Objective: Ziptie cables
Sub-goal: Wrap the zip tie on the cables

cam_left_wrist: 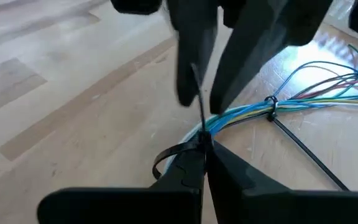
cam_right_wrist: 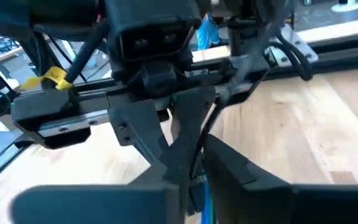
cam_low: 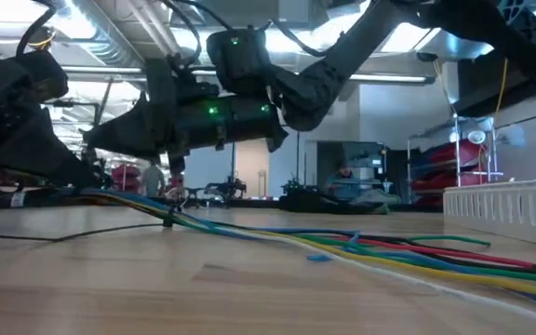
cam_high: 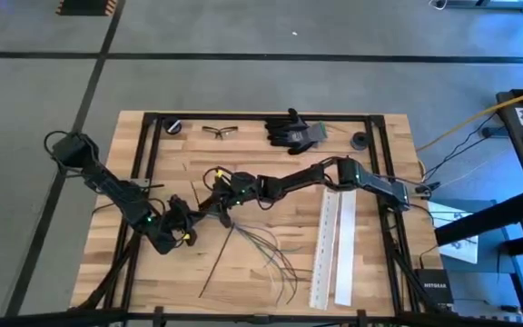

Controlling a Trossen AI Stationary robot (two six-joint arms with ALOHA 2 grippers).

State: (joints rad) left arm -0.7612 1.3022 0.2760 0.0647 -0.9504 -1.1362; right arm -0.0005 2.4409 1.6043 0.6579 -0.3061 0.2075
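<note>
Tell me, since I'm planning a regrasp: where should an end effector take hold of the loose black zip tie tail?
Probably near its free end, coming from above: the thin black zip tie tail stands upright from the bundle of coloured cables, between the left end effector and right end effector, with the right one's jaws already around it.

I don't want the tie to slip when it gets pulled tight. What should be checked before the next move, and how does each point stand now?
1. Zip tie looped round the cables: ok.
2. Left claw shut on the zip tie at the bundle: ok.
3. Right claw pinching the tie's thin tail: ok, it looks clamped.
4. Second tie farther along the bundle already in place: ok.
5. Every wire inside the loop: cannot tell, the claws hide it.
6. Loose ends fanning on the table clear of both arms: ok.
</note>
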